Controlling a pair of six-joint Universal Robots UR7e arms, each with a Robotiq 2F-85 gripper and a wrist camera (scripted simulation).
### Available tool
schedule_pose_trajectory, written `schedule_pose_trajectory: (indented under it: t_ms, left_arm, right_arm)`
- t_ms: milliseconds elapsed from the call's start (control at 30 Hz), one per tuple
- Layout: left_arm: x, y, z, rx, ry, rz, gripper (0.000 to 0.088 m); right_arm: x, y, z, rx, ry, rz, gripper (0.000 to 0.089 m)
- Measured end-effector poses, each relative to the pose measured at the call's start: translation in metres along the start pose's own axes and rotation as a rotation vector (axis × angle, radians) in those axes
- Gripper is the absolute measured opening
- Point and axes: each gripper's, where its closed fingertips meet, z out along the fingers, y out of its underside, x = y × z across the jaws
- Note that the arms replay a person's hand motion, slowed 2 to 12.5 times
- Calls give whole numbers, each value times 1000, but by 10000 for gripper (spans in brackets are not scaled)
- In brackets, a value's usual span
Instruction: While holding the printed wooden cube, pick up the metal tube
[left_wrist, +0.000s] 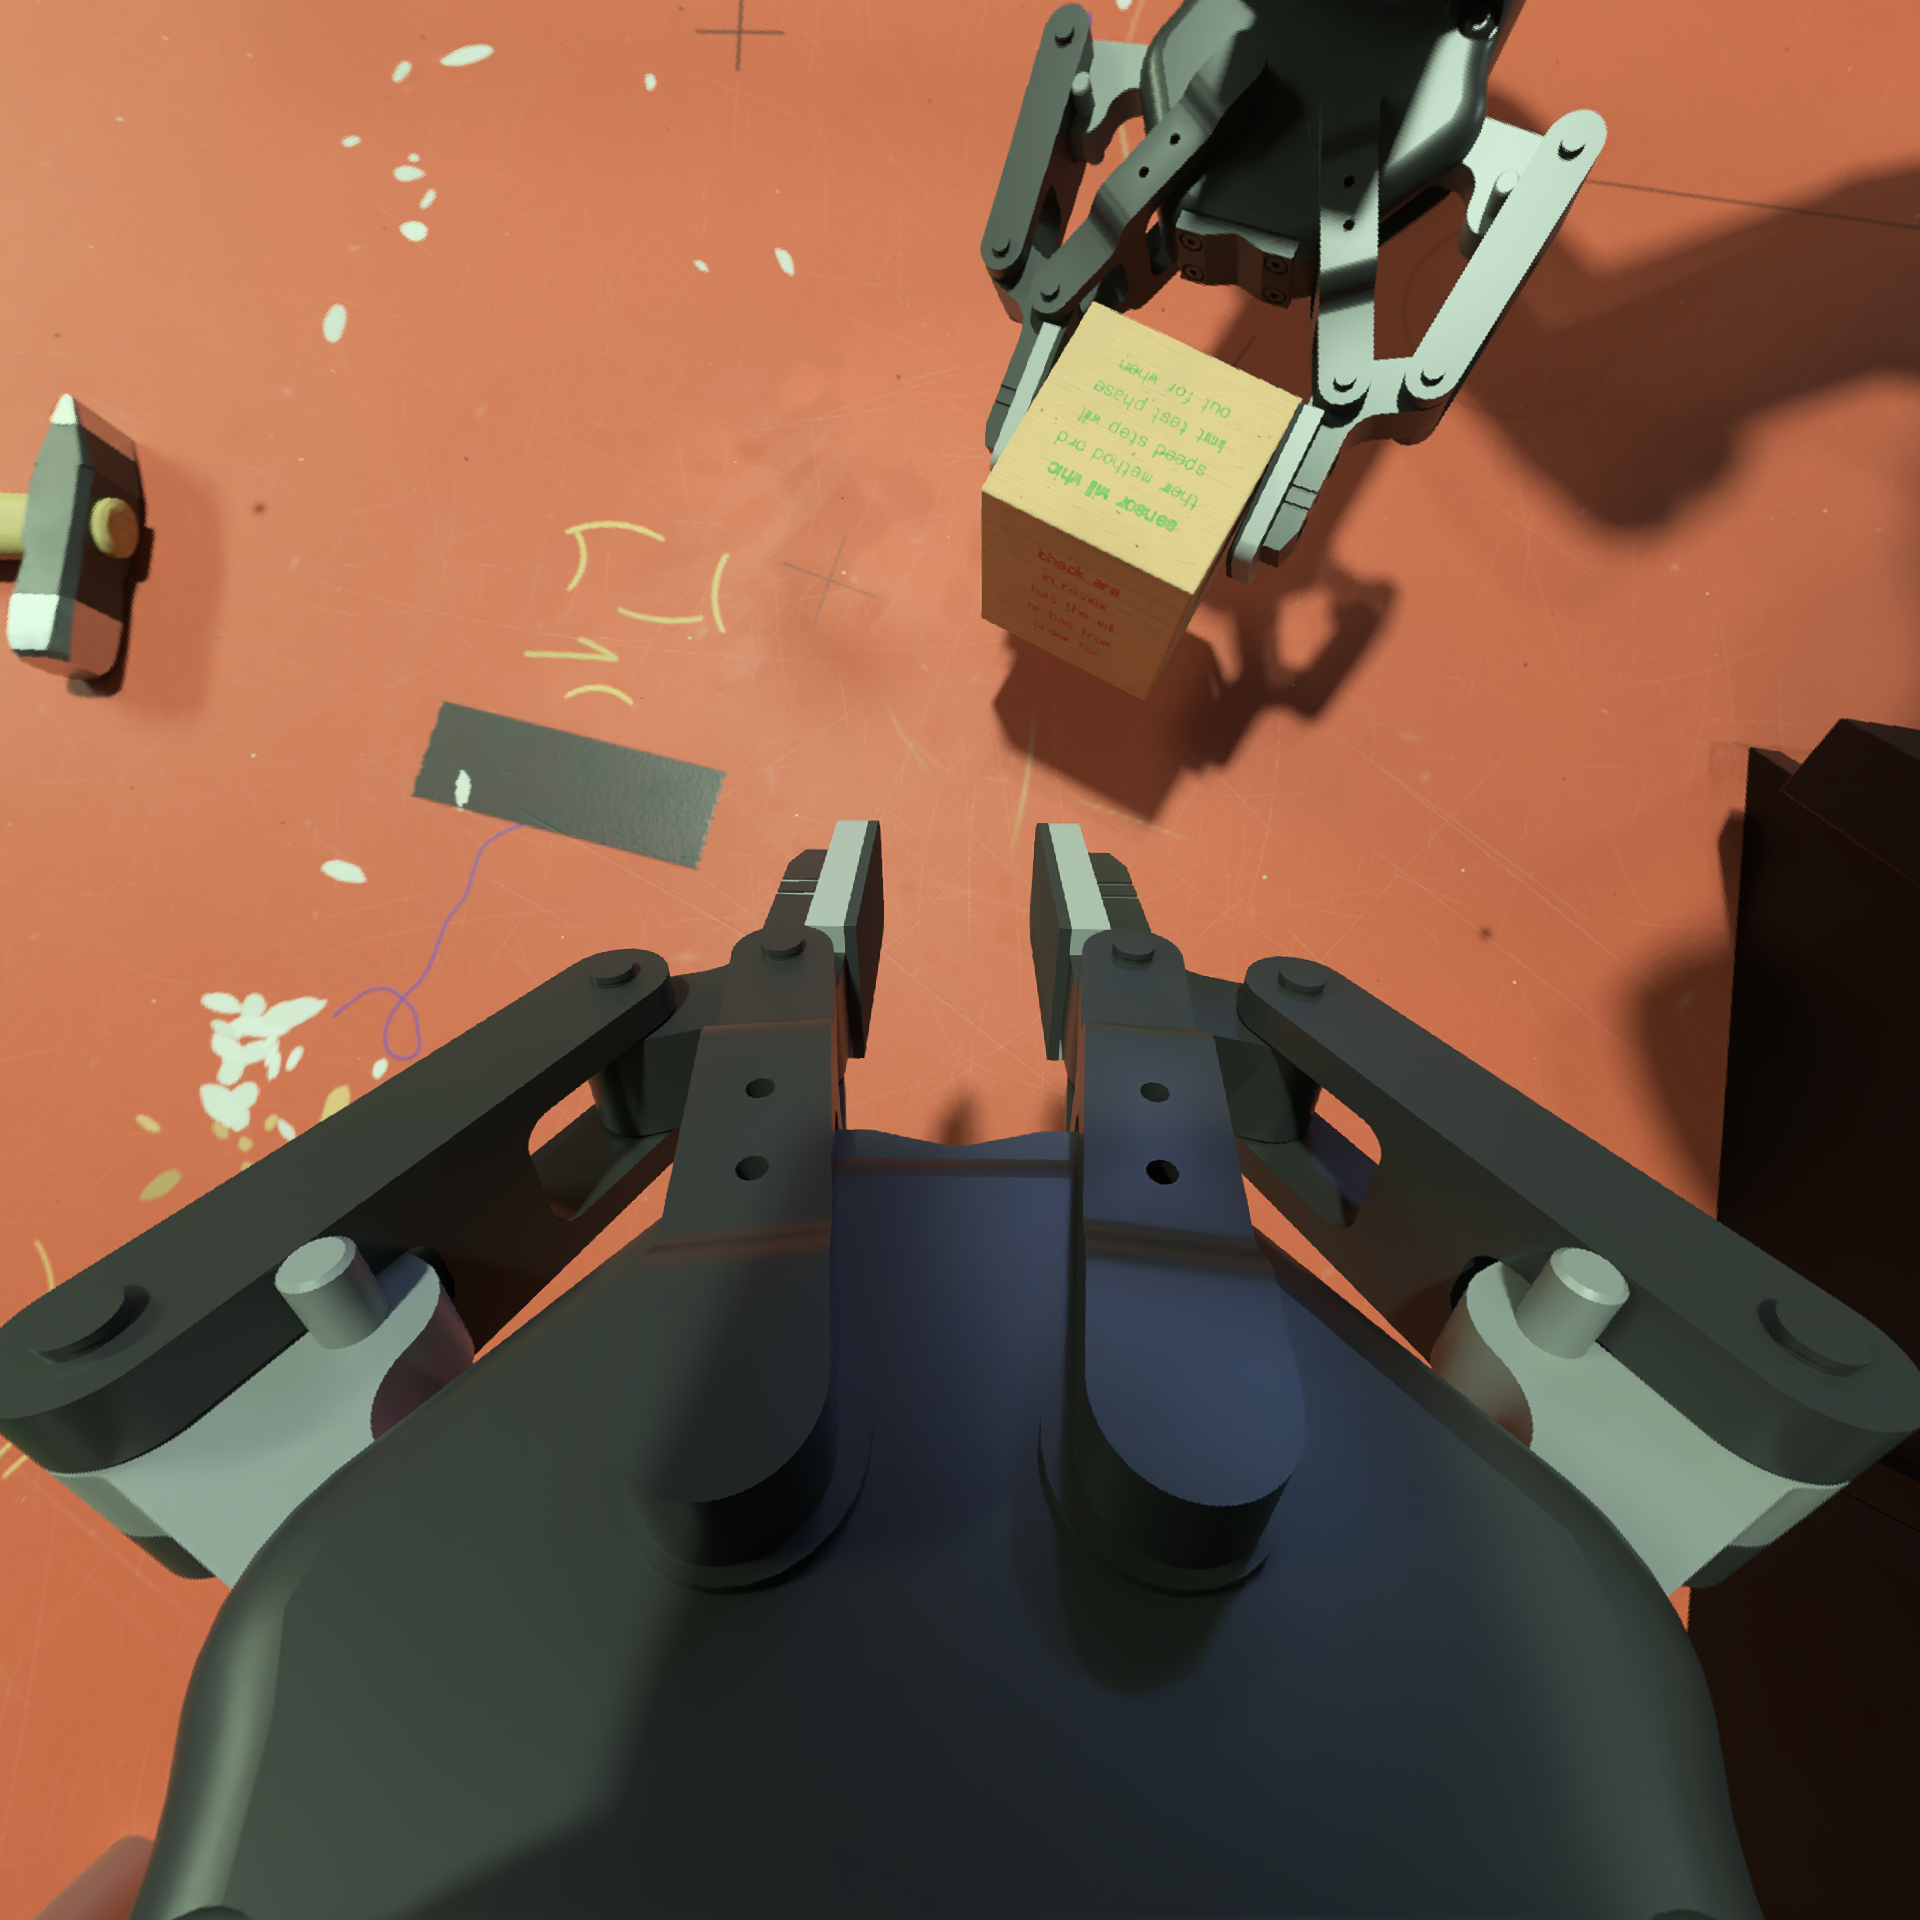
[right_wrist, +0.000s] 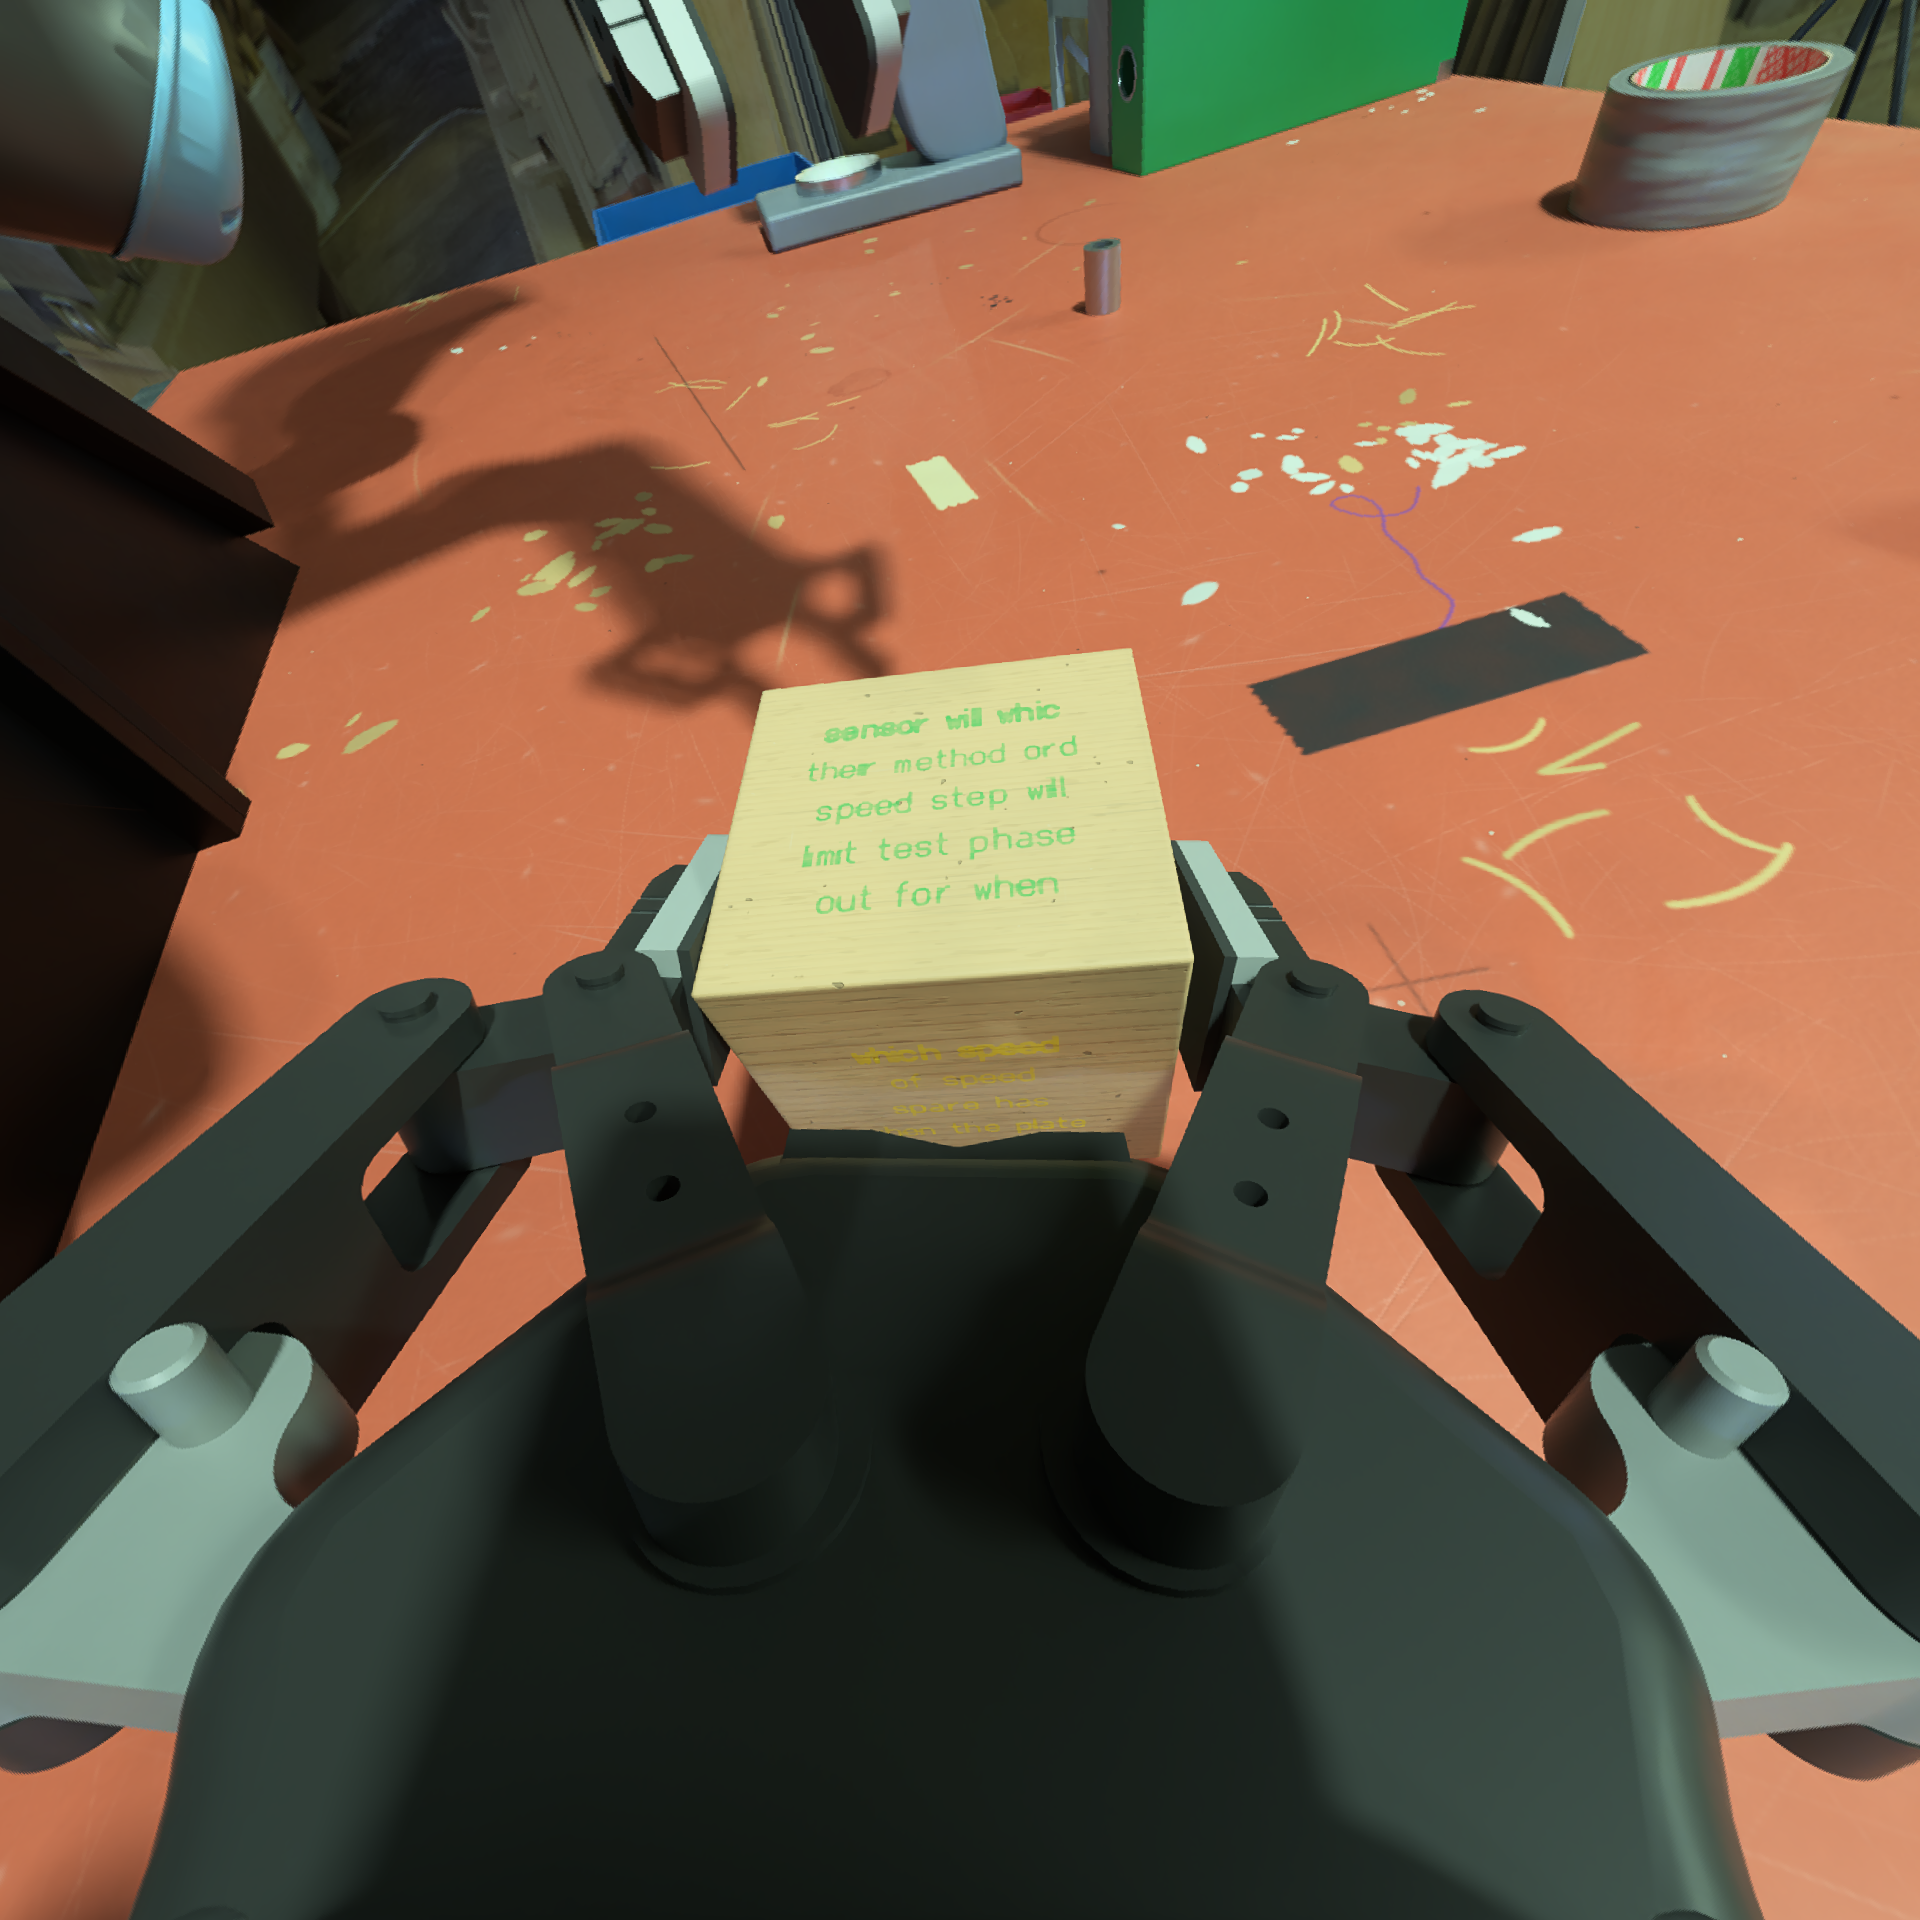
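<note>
My right gripper (right_wrist: 951, 883) is shut on the printed wooden cube (right_wrist: 945, 831), a light wood block with green print on top, and holds it a little above the orange table. The left wrist view shows the same cube (left_wrist: 1127, 457) in the right gripper (left_wrist: 1132, 488), at the upper right, with its shadow beneath. My left gripper (left_wrist: 956, 862) is open and empty, its fingers a short way apart over bare table, nearer to me than the cube. The metal tube (right_wrist: 1101, 275), a small grey cylinder, stands upright far across the table in the right wrist view. It is not in the left wrist view.
A small hammer (left_wrist: 73, 540) lies at the left edge. A black tape strip (left_wrist: 566, 784) lies flat on the table. A dark brown box (left_wrist: 1818, 1039) stands at the right. A tape roll (right_wrist: 1704, 135), a green binder (right_wrist: 1278, 73) and a grey fixture (right_wrist: 883, 192) sit at the far side.
</note>
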Motion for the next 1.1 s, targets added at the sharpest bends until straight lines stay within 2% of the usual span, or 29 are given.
schedule_pose_trajectory:
  t_ms: [233, 700, 1100]
  left_arm:
    - [-5, 2, 13, -13, 37, -3, 262]
    - [-9, 3, 24, 21, 90, -34, 262]
    - [-9, 5, 32, 27, 103, -32, 263]
  right_arm:
    - [-1, 0, 0, -3, -4, -2, 652]
    - [-2, 1, 2, -12, -11, -5, 652]
    - [-2, 1, 2, -12, -13, -1, 652]
